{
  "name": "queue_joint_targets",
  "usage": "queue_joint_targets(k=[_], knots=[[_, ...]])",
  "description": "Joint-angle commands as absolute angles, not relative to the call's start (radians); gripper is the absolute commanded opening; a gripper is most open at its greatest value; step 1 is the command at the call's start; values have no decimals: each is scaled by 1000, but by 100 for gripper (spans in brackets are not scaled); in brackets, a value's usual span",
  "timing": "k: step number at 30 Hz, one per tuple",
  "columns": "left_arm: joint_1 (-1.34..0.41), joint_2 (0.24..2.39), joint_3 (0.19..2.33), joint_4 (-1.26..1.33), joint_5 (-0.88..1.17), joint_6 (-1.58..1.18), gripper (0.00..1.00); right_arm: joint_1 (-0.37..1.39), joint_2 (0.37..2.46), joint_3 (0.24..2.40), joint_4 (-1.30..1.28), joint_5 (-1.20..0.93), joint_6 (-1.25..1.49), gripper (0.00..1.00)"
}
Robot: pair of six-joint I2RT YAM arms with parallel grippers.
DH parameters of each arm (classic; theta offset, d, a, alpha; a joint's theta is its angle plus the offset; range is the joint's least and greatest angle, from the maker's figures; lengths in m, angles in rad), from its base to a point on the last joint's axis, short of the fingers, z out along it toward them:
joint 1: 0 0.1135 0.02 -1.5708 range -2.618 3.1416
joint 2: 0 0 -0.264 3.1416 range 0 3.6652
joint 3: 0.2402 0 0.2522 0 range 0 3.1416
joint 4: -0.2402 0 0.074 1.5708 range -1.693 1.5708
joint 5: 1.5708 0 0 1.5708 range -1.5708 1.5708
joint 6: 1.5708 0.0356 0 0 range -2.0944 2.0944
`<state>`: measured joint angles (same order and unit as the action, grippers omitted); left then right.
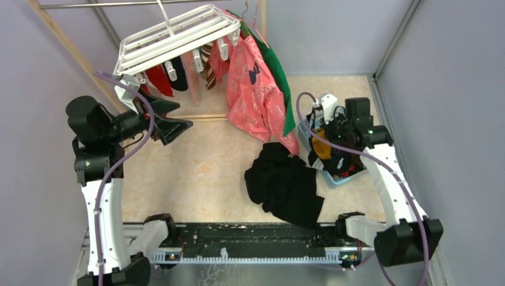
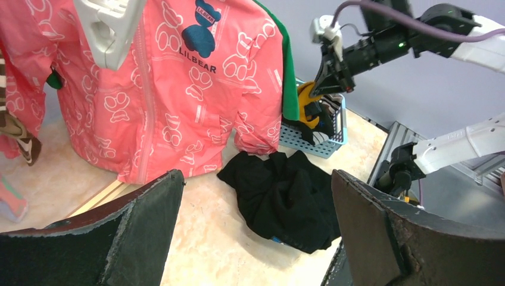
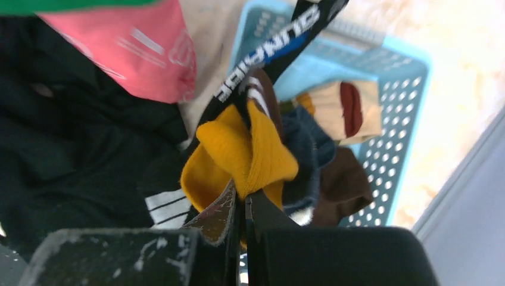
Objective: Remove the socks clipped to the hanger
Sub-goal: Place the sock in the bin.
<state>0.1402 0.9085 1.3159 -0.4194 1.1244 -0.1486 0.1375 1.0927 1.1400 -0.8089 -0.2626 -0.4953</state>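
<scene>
While the right gripper is pinching a mustard sock between fully closed jaws above the blue basket at the right, the left gripper is hovering with its jaws spread wide and nothing between them. The hanger is hanging from the rail at the far left, and the socks are dangling beneath it in a row: red, dark, pale and striped. They are sitting just far of the left jaws and somewhat higher, each with its long axis running down from its clip. The left arm is much the nearer; the right is working well apart. A pink shirt is crowding the row's right end and a wooden post is standing close on the left, so room is looking tight. A black cloth is lying on the pale tabletop below.
</scene>
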Motion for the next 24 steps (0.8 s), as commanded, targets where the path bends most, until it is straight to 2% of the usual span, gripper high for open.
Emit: queue_joint_targets(k=[1,9,15,16,17,20,24], knots=[[144,891,1338,-446,1096,-110,99,107,1189,1065,-652,-184,-486,0],[144,881,1403,-607,980,57,99,-103,1433,1062,-558,-183,-534,0],[144,876,1439,-711,867,178,99,-162,1554,1109,-579,-170,-579,0],[146,878,1451,-732,843,196,99,-164,1555,1122,-600,-186,-581,5],[145,879,1462,-755,815,222,99,-163,1549,1137,-624,-208,-581,13],[149,872,1489,-805,719,267,99,-164,1503,1170,-650,-261,-566,45],[155,883,1568,-897,607,316,99,-163,1415,1228,-688,-315,-531,68]])
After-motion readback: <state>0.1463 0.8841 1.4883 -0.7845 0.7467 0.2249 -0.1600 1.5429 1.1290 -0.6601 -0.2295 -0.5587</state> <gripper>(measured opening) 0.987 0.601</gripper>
